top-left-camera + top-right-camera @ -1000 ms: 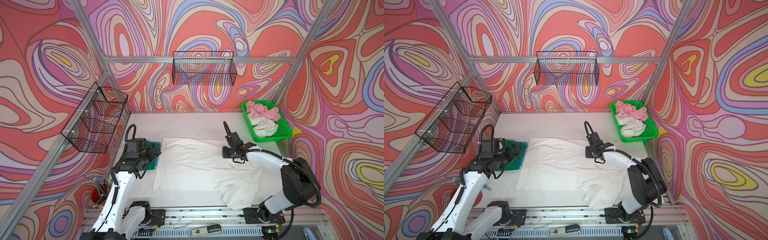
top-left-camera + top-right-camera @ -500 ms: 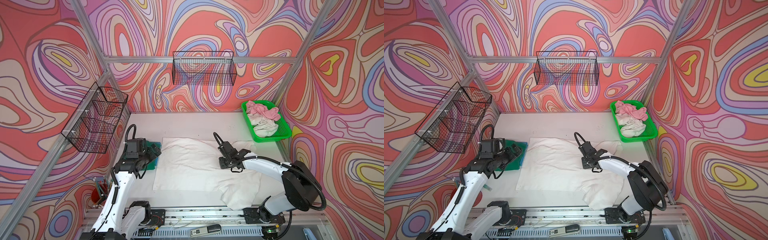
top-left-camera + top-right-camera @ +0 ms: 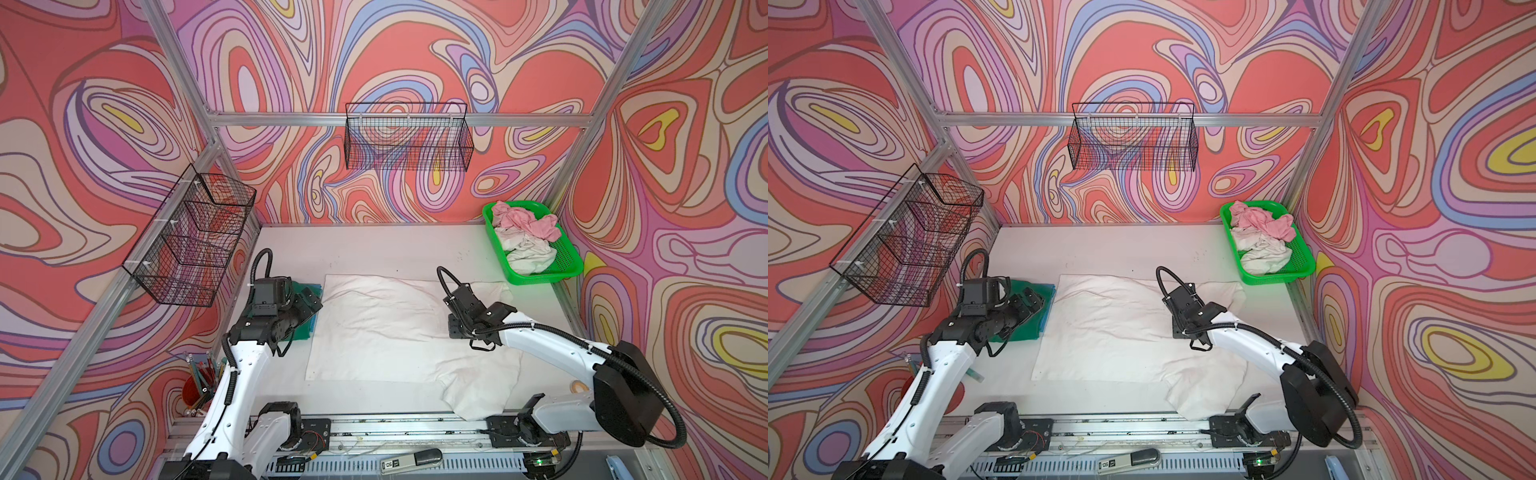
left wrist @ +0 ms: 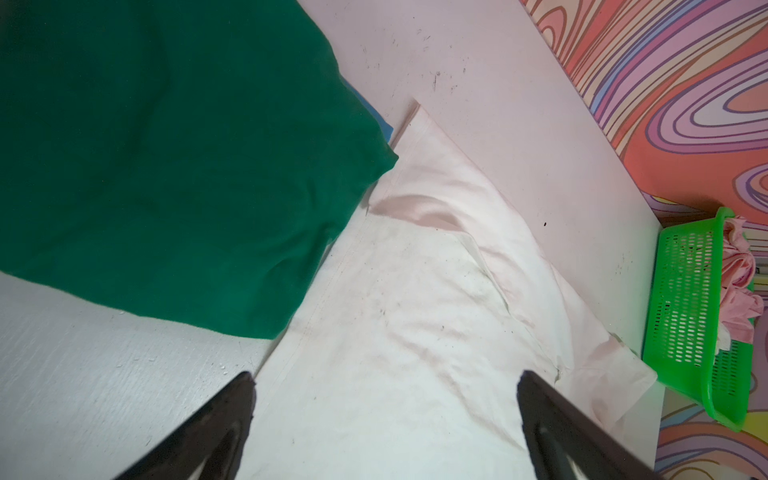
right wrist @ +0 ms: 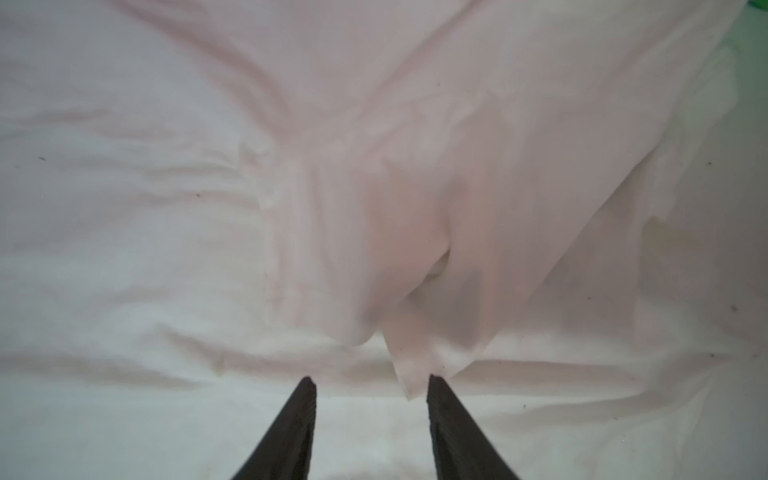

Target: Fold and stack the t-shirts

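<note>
Kim: Right gripper [image 5: 371, 384] slid over the white shirt [image 3: 374, 332] a bit toward the near side since 1 second back. Fingers were pinched shut then, and now they're parted narrow.

Lee: Holding anything?

Kim: No. The folded-over flap [image 5: 409, 365] lies loose with its corner right at the tips. Looks let go.

Lee: Left side?

Kim: Left gripper [image 4: 385, 376] hasn't budged. Fingers spread wide and empty, hovering over the white shirt's left edge beside the dark green shirt [image 4: 166, 166].

Lee: Where's the laundry?

Kim: White shirt is spread mid-table [image 3: 374, 245], with its near-right part bunched by the front rail [image 3: 395, 428]. Dark green shirt is folded flat and touches the white shirt's left edge. Pink shirt [image 3: 523, 218] and off-white shirt [image 3: 528, 253] are crumpled in the green basket [image 3: 536, 278] in the far right corner.

Lee: Handling?

Kim: My guess is thin, limp and light with no stiffness, so it sags, drags wrinkles and probably slides on the smooth table. Best hold is at hem corners or a sleeve edge, 2 corners at once, 1 per gripper, pinching every layer. A middle grab would likely just tent it.
</note>
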Controlling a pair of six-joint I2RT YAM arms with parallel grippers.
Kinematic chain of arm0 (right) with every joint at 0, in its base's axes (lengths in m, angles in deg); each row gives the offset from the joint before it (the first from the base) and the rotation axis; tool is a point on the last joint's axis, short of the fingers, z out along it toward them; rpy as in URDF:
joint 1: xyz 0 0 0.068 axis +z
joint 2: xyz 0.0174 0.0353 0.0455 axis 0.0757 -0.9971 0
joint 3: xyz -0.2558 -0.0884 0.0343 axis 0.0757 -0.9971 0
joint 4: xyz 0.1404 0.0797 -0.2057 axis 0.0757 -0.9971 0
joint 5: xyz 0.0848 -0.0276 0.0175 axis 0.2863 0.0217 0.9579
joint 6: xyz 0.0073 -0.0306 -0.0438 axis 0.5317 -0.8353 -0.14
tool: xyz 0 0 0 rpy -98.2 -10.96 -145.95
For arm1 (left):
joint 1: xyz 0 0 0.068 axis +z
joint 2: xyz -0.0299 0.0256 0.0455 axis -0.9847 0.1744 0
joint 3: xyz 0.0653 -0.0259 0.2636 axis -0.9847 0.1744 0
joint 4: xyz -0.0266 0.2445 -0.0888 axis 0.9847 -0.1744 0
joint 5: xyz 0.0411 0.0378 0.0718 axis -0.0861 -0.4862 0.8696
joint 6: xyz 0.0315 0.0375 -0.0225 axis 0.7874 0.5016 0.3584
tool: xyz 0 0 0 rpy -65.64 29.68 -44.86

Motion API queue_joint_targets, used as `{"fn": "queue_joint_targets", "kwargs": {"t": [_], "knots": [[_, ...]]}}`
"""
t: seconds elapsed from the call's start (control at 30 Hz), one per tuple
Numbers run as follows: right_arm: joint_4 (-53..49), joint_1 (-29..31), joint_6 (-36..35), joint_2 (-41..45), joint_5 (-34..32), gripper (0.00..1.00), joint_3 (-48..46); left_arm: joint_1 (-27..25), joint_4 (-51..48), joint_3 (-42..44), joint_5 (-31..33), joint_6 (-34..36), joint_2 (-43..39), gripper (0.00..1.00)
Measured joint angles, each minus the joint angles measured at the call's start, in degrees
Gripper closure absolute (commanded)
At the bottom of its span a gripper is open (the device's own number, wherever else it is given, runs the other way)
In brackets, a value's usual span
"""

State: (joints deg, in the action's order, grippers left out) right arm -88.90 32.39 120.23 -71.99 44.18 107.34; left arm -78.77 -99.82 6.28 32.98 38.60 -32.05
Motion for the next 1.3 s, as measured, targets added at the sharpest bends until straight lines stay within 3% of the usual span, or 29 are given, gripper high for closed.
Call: {"fn": "queue_joint_targets", "kwargs": {"t": [0.23, 0.47, 0.8, 1.0, 1.13, 1.3], "knots": [[-0.2, -0.3, 5.2, -2.1, -0.1, 0.51, -2.9, 0.0, 0.0, 0.0, 0.0, 0.0, 0.0, 0.0], [4.7, -3.4, 7.9, -1.6, 3.6, 0.6, -5.5, 0.0, 0.0, 0.0, -0.1, 0.0, 0.0, 0.0], [7.1, -6.3, 7.1, -2.0, 5.1, 0.88, -5.9, 0.0, 0.0, 0.0, -0.3, 0.0, 0.4, 0.0], [6.7, -6.3, 7.0, -2.0, 4.1, 0.92, -5.9, 0.0, 0.0, 0.0, -0.5, 0.0, 0.7, 0.0], [6.5, -6.3, 7.1, -2.0, 3.5, 1.0, -5.9, 0.0, 0.0, 0.0, -0.5, 0.0, 0.7, 0.0], [4.2, -6.8, 7.1, 0.2, 2.1, 1.0, -5.9, 0.0, 0.0, 0.0, -0.5, 0.0, 0.8, 0.0]]}}
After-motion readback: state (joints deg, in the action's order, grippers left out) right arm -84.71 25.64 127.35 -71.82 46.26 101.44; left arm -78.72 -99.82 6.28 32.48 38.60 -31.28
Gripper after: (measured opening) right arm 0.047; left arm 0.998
